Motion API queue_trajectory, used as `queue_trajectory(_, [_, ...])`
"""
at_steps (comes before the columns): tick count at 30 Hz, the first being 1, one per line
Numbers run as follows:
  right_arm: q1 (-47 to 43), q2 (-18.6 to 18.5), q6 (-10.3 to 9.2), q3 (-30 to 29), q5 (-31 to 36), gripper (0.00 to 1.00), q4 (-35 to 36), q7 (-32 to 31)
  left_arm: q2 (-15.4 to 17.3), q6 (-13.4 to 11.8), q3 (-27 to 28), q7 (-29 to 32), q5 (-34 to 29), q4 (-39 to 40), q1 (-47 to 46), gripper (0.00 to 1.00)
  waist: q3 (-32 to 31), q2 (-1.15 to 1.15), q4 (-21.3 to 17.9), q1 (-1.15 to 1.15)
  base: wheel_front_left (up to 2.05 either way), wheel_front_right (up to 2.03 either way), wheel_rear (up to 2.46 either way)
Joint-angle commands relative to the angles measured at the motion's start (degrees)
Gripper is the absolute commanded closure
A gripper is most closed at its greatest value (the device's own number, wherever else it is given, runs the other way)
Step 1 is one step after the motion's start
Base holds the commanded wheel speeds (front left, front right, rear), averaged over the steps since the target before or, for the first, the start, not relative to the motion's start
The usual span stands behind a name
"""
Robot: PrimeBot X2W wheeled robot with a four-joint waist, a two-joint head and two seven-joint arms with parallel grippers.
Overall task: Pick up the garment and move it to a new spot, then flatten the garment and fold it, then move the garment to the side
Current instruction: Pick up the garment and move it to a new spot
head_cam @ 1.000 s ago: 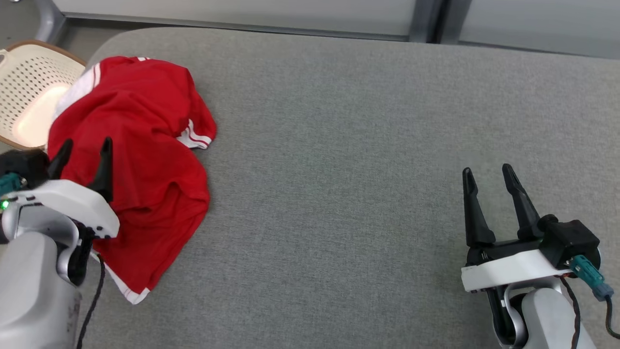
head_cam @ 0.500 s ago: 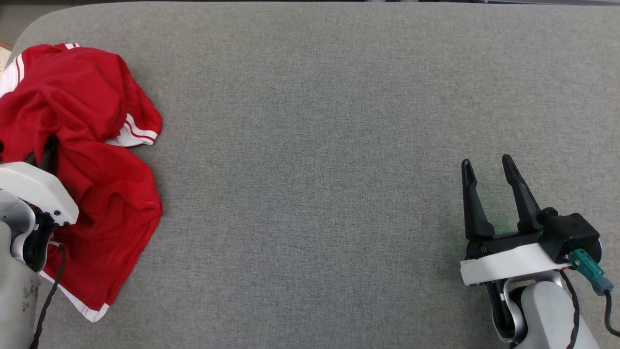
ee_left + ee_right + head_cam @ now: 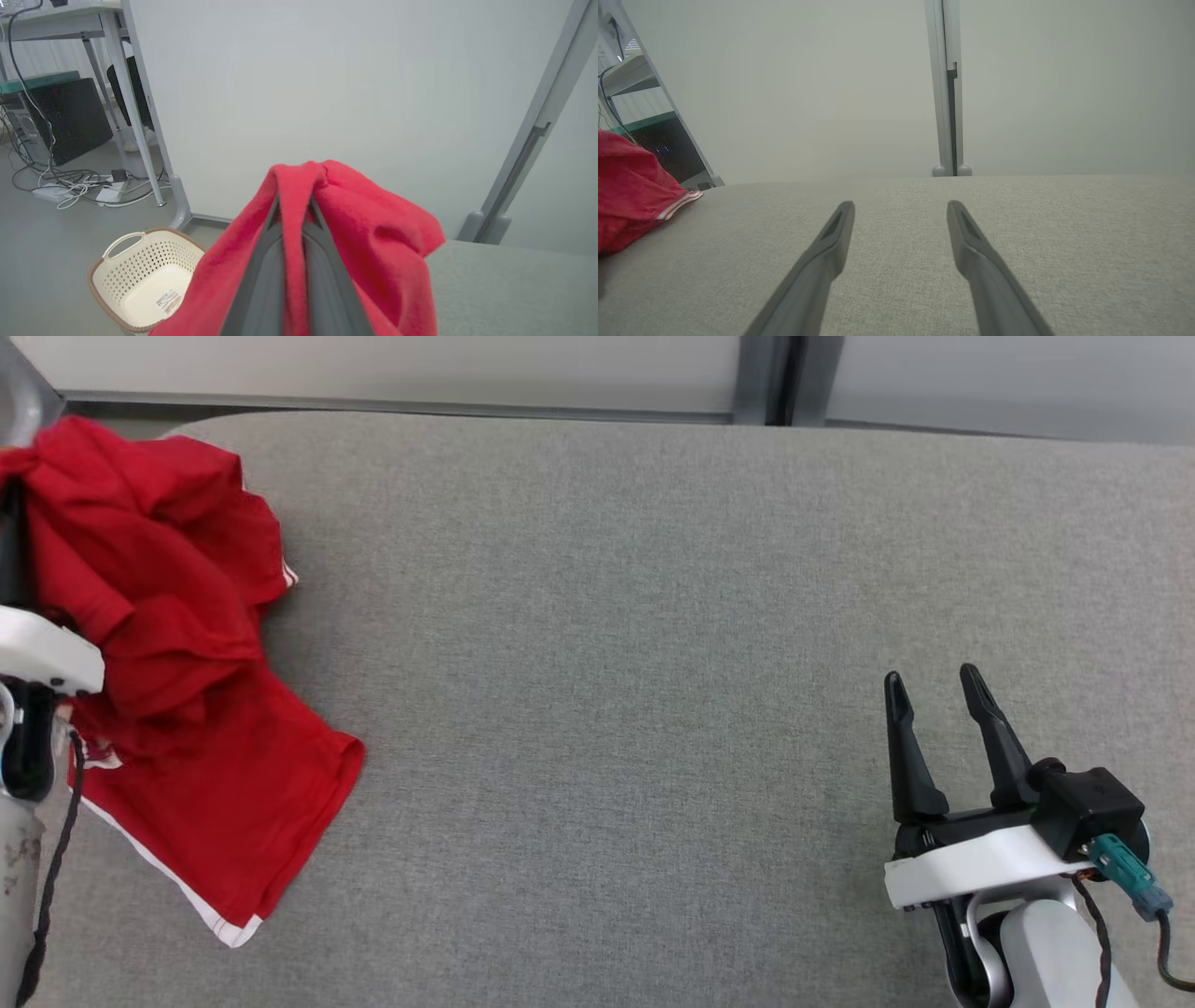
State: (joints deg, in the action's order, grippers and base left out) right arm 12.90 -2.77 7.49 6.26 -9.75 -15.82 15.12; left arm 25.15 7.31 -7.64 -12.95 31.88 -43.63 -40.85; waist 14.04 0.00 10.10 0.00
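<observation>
At table (image 3: 653, 616) left edge, L pincer (image 3: 293, 204) grips garment (image 3: 187, 616)

your left gripper (image 3: 293, 205) has its two dark fingers (image 3: 261, 280) pressed together on a fold of the red garment (image 3: 373, 238); a strip of cloth runs down between them, and the rest drapes over both sides, bunched fuller on the right; you see the fingertips and the peak of cloth against a white panel (image 3: 327, 93); at the lower right lies the grey padded surface (image 3: 514, 289); at the lower left a cream perforated basket (image 3: 159, 259) with a brown rim sits on the floor (image 3: 42, 252), a label (image 3: 167, 301) inside it; a grey post (image 3: 528, 140) slants at the right; far left, a black computer case (image 3: 65, 116) and loose cables (image 3: 79, 186) sit under a desk (image 3: 56, 18)
</observation>
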Motion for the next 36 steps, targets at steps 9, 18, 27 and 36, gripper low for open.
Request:
queue_trajectory(9, [-1.6, -0.2, 0.0, 1.2, -2.6, 0.0, -0.6, 0.1, 0.2, -1.5, 3.5, -2.0, 1.1, 17.3, -0.2, 1.0, -6.2, 0.0, 0.8, 0.0, 0.0, 0.0, 0.0])
queue_trajectory(18, [-2.9, -0.2, 0.0, 1.6, -4.1, 0.0, -0.3, 0.1, -3.4, -4.1, 0.5, 6.9, 4.4, 38.4, 2.4, 1.0, -8.9, 0.0, -3.2, 0.0, 0.0, 0.0, 0.0])
queue_trajectory(27, [-1.6, -0.2, 0.0, 0.1, -3.8, 0.0, 0.9, 0.1, -9.1, -6.2, -6.6, 13.1, 5.4, 46.8, 4.9, 1.0, -8.3, 0.0, -11.3, 0.0, 0.0, 0.0, 0.0])
queue_trajectory(36, [-1.0, -0.2, 0.0, -2.6, -4.5, 0.0, 2.8, 0.1, -19.2, -9.0, -12.9, 10.0, 5.1, 38.7, 2.4, 1.0, -5.7, 0.0, -21.0, 0.0, 0.0, 0.0, 0.0])
